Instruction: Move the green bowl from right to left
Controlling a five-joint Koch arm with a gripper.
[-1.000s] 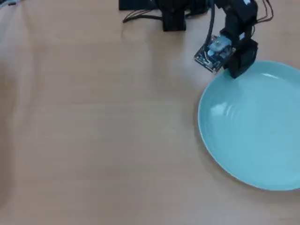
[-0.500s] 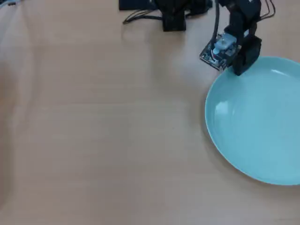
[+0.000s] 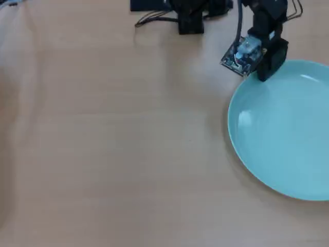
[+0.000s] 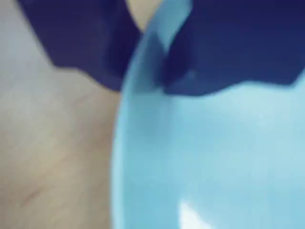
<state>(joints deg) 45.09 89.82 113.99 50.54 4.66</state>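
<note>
green bowl [image 3: 288,134] is seen at the right edge of a pale wooden counter [image 3: 113,144]. its rim is clamped between the fingers [image 4: 109,52] of the gripper [image 3: 262,76].

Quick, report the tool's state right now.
Tool: closed on the green bowl, one jaw on each side of its rim in the wrist view.
</note>
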